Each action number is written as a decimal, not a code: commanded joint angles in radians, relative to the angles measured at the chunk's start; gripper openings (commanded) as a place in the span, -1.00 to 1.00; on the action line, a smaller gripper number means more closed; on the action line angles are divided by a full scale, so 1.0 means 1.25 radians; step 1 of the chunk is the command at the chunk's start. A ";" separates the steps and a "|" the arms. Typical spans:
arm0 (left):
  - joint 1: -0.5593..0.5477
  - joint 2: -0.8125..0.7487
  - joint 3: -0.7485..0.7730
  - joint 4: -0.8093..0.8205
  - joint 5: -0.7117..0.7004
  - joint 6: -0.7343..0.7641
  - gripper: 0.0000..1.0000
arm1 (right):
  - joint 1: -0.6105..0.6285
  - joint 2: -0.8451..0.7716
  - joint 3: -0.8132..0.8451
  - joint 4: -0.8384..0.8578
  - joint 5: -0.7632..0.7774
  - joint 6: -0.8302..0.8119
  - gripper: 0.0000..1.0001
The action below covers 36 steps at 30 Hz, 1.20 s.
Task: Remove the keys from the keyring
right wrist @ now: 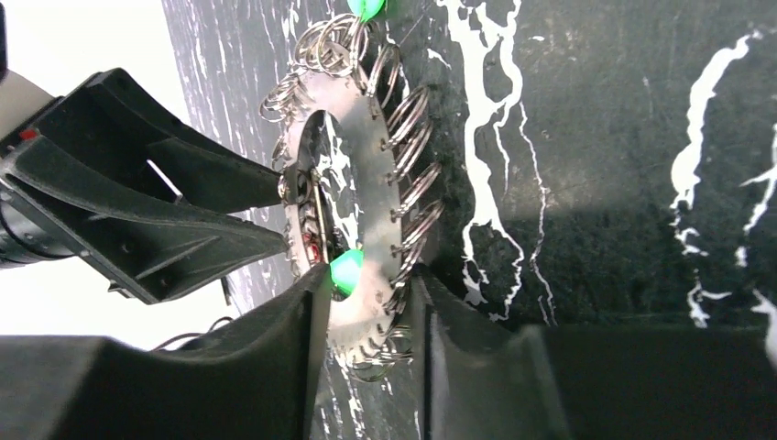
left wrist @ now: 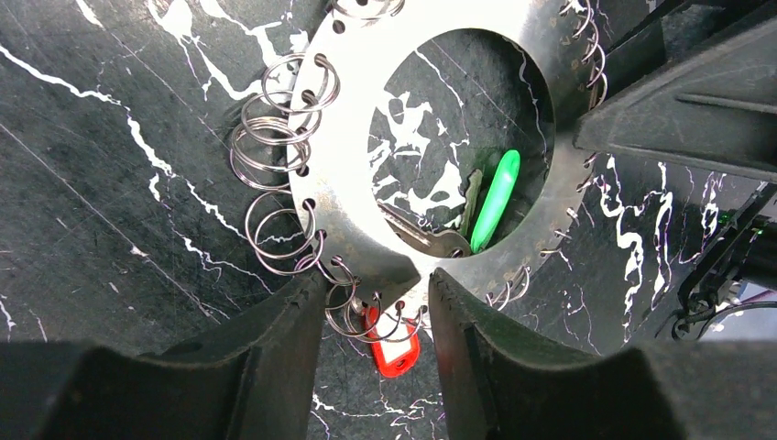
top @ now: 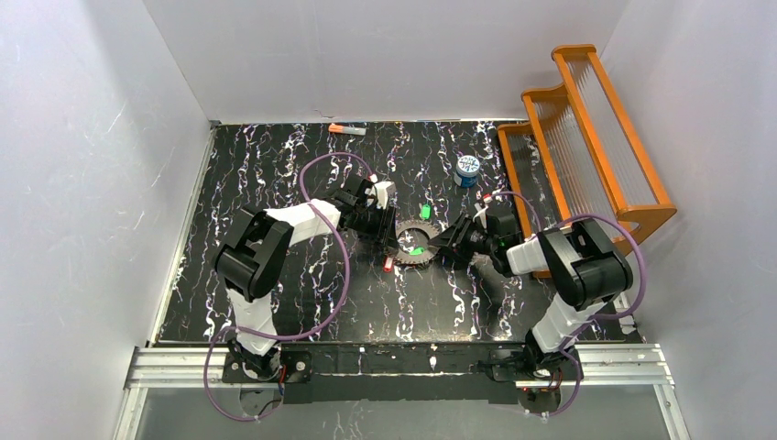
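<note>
The toothed grey keyring (top: pixel 414 243) sits mid-table between both grippers, with many small wire loops along its rim. In the left wrist view my left gripper (left wrist: pixel 377 302) is open. Its fingers straddle the keyring's (left wrist: pixel 344 137) near rim, with the loops and the red key (left wrist: pixel 394 348) in the gap. A green key (left wrist: pixel 496 200) shows through the big hole. My right gripper (right wrist: pixel 366 312) is closing on the edge-on keyring (right wrist: pixel 366 174), next to a green key (right wrist: pixel 345 270). From above I see the red key (top: pixel 388 263) and two green keys (top: pixel 415 249), (top: pixel 424 212).
A blue-and-white canister (top: pixel 467 170) stands behind the ring. An orange wooden rack (top: pixel 586 137) fills the right side beside the right arm. An orange-and-grey stick (top: pixel 347 130) lies at the back wall. White walls close in the black marbled table (top: pixel 275 302).
</note>
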 commanded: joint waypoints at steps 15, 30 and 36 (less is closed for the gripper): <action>0.010 -0.235 -0.031 -0.056 -0.131 0.094 0.11 | 0.011 -0.158 0.077 -0.072 -0.045 -0.164 -0.97; 0.069 -0.566 -0.088 -0.036 -0.132 0.191 0.55 | 0.010 -0.307 0.309 -0.403 -0.174 -0.581 -0.97; 0.097 -0.604 -0.103 -0.007 -0.047 0.187 0.59 | 0.011 -0.304 0.352 -0.414 -0.255 -0.646 -0.97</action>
